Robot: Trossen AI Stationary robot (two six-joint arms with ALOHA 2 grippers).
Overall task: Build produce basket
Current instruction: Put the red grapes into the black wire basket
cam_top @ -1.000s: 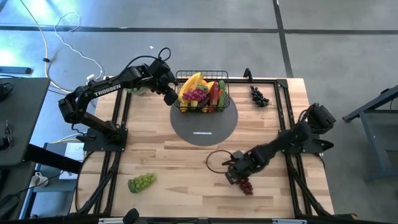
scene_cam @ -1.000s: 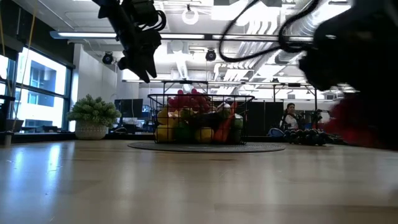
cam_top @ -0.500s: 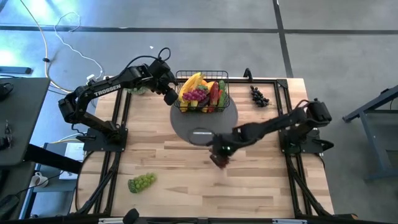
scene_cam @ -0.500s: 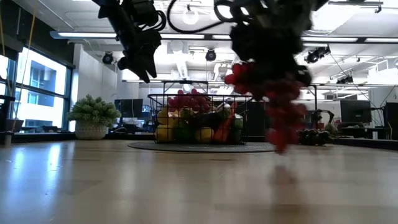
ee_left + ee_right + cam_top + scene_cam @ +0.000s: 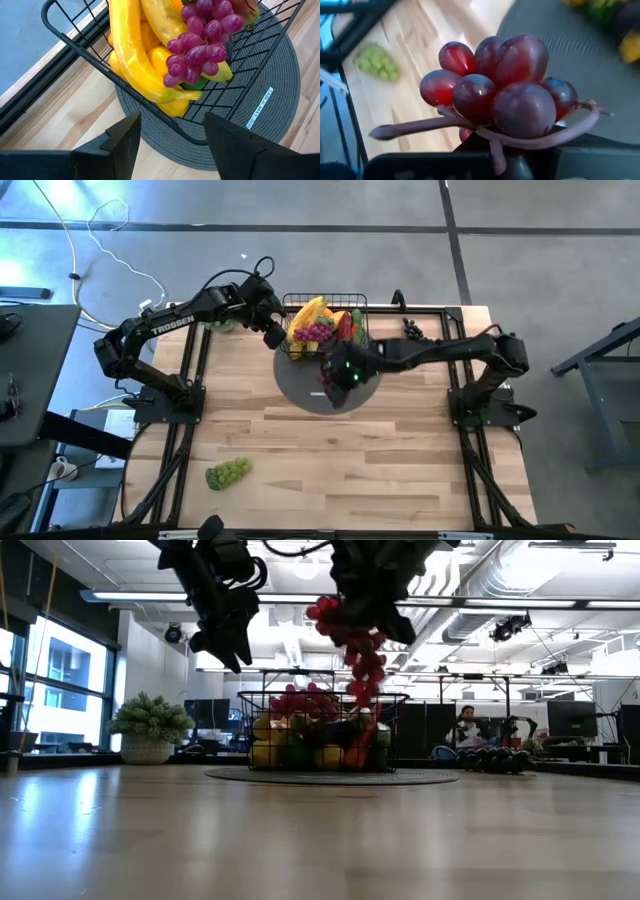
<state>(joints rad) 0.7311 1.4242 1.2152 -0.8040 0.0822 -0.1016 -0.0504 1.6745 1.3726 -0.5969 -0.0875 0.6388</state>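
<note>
A: Red grapes (image 5: 350, 635), a glossy toy bunch, hang from the right gripper (image 5: 333, 372), which is clamped tight on the stem. In the high view that gripper is over the grey mat (image 5: 300, 392), just at the near side of the basket (image 5: 352, 356).

B: And the basket?

A: It stands on the mat at the far middle of the table, heaped with produce: bananas (image 5: 131, 55), purple grapes (image 5: 200, 42), lemons and green pieces lower down.

B: So how do we drop this bunch in well?

A: I'd say carry it over the rim with height to spare, since the bunch dangles low in the low view and its tail could catch the wire. Aim for the side away from the bananas, where the pile looks lower. Let go only when the bunch sits on the heap, or it may roll out.

B: Is the left gripper (image 5: 274, 335) in the way?

A: It hovers just beside the basket's left wall, fingers (image 5: 120, 137) parted about halfway and holding nothing. It's close, so the right arm should come in from its own side.

B: Anything left afterwards?

A: Green grapes (image 5: 227, 473) near the front-left edge and dark grapes (image 5: 417, 334) at the far right are both out on the table.
</note>
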